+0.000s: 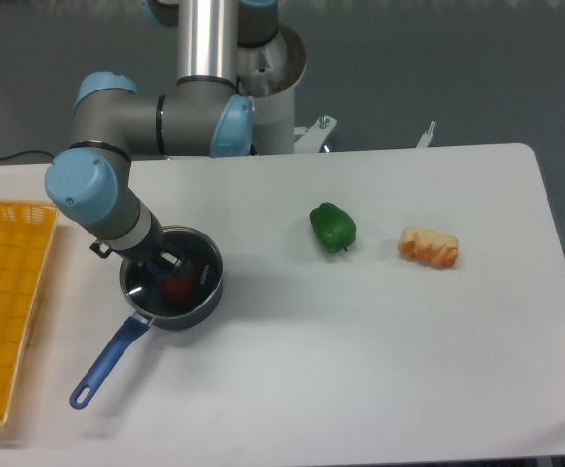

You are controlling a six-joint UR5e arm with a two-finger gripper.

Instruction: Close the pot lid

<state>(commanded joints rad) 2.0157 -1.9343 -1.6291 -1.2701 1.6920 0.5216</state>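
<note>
The dark navy pot [193, 311] stands on the white table at the left, its long blue handle [107, 365] pointing to the front left. The clear glass lid [202, 265] with a thin metal rim appears to lie over the pot's mouth. A red thing [175, 288] shows through it inside the pot. My gripper [168, 263] reaches down over the pot's centre, where the lid's knob would be. The wrist hides most of the fingers and the knob, so I cannot tell whether the jaws are closed.
A green pepper [334, 227] and a pale orange bread-like piece [429, 246] lie on the table to the right. A yellow mesh basket [5, 292] stands at the left edge. The arm's base [263, 88] is at the back.
</note>
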